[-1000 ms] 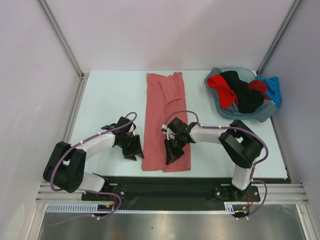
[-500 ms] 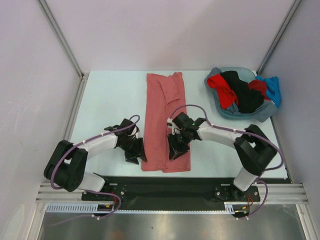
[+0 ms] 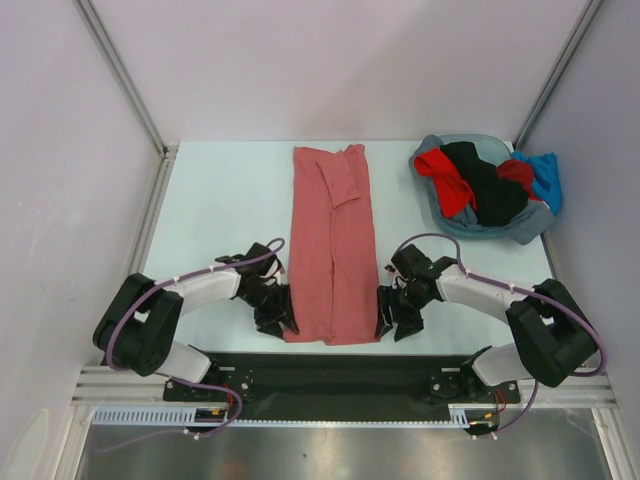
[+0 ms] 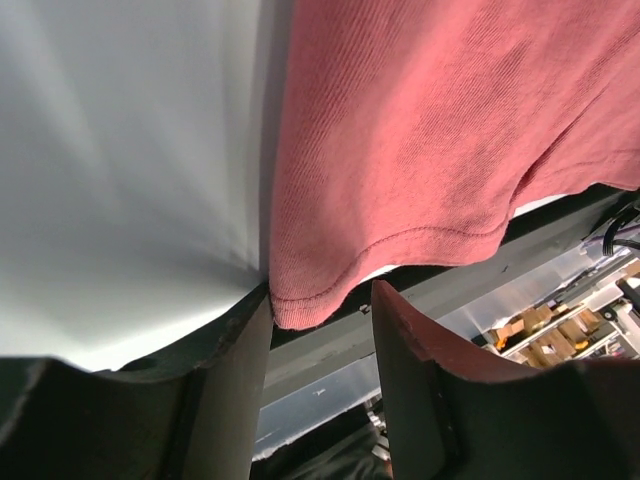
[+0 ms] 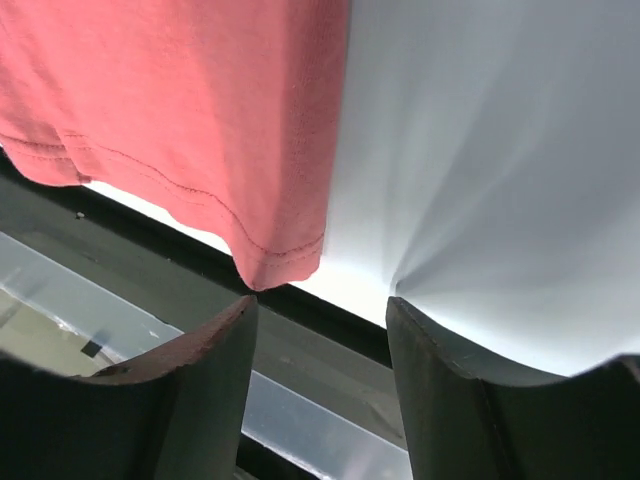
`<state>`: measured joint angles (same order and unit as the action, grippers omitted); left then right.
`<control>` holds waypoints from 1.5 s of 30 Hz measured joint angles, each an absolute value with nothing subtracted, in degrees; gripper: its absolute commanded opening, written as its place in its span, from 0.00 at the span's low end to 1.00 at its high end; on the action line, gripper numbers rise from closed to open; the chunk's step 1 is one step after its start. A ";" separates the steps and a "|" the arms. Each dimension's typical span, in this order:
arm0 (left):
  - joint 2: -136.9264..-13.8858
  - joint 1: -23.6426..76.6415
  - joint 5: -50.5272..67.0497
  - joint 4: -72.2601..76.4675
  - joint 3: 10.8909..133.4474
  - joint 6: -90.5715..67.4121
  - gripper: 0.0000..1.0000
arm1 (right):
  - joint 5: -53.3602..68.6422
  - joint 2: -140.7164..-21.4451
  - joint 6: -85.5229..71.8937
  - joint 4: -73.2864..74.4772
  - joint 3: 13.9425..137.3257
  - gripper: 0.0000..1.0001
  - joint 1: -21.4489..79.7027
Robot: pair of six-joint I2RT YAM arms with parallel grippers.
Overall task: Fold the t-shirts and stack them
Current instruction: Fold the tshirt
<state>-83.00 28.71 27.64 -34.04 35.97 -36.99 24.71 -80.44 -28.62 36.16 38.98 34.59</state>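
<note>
1. Two grippers sit low at the near corners of the salmon-red t-shirt (image 3: 332,250): the left gripper (image 3: 277,312) at its left corner, the right gripper (image 3: 392,322) at its right corner.
2. The shirt lies flat as a long narrow strip down the middle of the table (image 3: 220,200). A sleeve is folded over at the far end, and the near hem stops just short of the table's near edge.
3. In the left wrist view the jaws stand apart. The hem corner lies between the fingers (image 4: 235,370), touching the left one.
4. In the right wrist view the jaws also stand apart. The other hem corner lies just beyond the tip of the left finger (image 5: 200,380).
5. Neither gripper is clamped on cloth.
6. The red t-shirt (image 3: 445,180), black t-shirt (image 3: 485,185) and blue t-shirt (image 3: 545,175) are heaped in the basin (image 3: 532,225) at the far right corner, well apart from both arms.
</note>
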 measured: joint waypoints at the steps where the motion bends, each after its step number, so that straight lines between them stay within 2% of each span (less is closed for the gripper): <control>1: -83.09 28.71 27.73 -34.04 35.94 -37.15 0.51 | 24.80 -80.47 -28.95 35.86 38.57 0.61 34.59; 7: -83.50 28.75 27.64 -34.39 35.44 -38.41 0.36 | 25.41 -82.26 -30.92 31.70 38.39 0.60 34.59; 11: -83.68 28.75 27.22 -34.81 35.03 -39.07 0.26 | 27.29 -83.44 -31.94 29.93 38.39 0.54 34.48; 12: -83.68 28.75 27.11 -34.89 34.96 -39.07 0.19 | 27.51 -83.77 -31.99 29.39 38.37 0.53 34.48; 13: -83.68 28.75 26.79 -35.07 34.92 -39.16 0.17 | 27.90 -84.16 -32.12 28.84 38.37 0.51 34.48; 17: -83.53 28.82 25.93 -35.42 34.81 -40.12 0.07 | 28.67 -85.52 -32.56 27.68 38.37 0.39 34.48; 19: -83.35 28.91 25.76 -35.46 34.81 -40.58 0.03 | 28.80 -86.26 -32.64 27.29 38.37 0.27 34.50; 20: -83.29 28.95 25.67 -35.48 34.81 -40.69 0.00 | 28.93 -86.78 -32.77 27.07 38.37 0.19 34.48; 23: -83.22 29.04 25.54 -35.51 34.81 -41.08 0.00 | 29.10 -87.88 -33.39 26.59 38.28 0.00 34.41; 45: -79.24 29.04 22.83 -35.55 32.67 -43.57 0.00 | 22.09 -80.34 -35.40 29.91 34.61 0.00 32.64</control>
